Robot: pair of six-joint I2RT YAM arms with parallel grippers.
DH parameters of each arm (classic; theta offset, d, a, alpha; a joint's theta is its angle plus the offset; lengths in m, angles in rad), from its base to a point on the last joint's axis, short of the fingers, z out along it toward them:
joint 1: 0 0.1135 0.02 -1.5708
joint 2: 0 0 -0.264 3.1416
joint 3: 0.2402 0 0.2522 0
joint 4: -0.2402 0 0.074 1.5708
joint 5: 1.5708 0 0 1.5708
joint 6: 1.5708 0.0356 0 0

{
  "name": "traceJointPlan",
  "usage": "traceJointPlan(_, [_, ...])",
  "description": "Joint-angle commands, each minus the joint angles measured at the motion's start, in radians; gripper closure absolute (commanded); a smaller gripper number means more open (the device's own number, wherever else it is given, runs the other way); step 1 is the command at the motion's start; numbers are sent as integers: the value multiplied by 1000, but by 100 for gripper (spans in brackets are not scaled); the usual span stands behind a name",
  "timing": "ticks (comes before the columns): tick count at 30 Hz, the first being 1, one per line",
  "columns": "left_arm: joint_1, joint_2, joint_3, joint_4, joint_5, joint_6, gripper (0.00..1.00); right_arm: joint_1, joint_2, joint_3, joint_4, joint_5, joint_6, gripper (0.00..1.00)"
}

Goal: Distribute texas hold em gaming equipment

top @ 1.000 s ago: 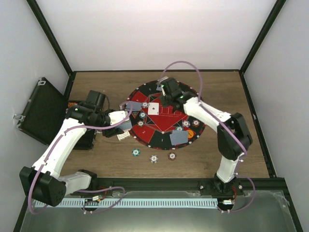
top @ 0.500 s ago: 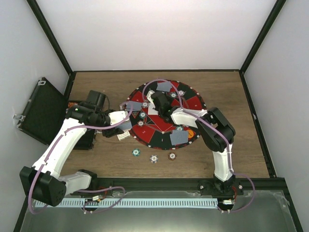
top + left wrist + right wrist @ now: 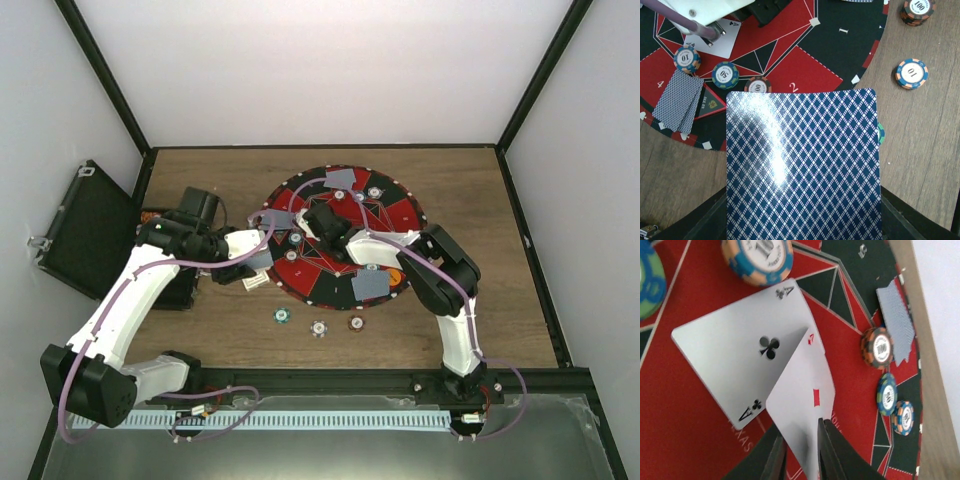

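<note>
You're partway. On the mat, face-down cards sit at its far, left and near rim with chips beside them, and the ace of clubs is face-up at centre. The loose chips lie just off its near edge. Your left gripper pinches the blue-backed cards at the mat's left edge, so there's more to deal. Your right gripper has lowered at the centre. Its jaws sit close around the red card, which overlaps the ace; can't tell if it's gripped.
</note>
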Motion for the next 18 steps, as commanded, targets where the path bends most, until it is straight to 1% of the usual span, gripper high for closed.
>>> traceJointPlan(1, [2, -5, 27, -4, 20, 7, 95, 4, 5, -5, -105, -23, 109, 73])
traceJointPlan(3, [1, -5, 32, -8, 22, 6, 95, 4, -7, -6, -124, -31, 126, 54])
traceJointPlan(4, [1, -5, 33, -9, 22, 6, 95, 4, -15, -7, -135, -34, 133, 48])
traceJointPlan(8, [1, -7, 34, -15, 22, 5, 95, 4, -55, -9, -158, -46, 152, 33])
traceJointPlan(11, [2, -10, 37, -20, 23, 1, 95, 4, -91, 11, -189, -59, 173, 24])
traceJointPlan(12, [1, -10, 38, -20, 25, 1, 95, 4, -107, 18, -195, -58, 186, 17])
traceJointPlan(13, [1, -11, 38, -21, 25, 2, 95, 4, -124, 27, -199, -57, 204, 7])
traceJointPlan(14, [2, -12, 38, -21, 26, 1, 95, 3, -147, 32, -193, -49, 223, 1])
traceJointPlan(16, [2, -15, 38, -21, 28, 1, 95, 1, -214, 41, -177, -43, 286, 0])
traceJointPlan(18, [2, -17, 38, -21, 30, 1, 95, -9, -290, 54, -152, -49, 385, 0])
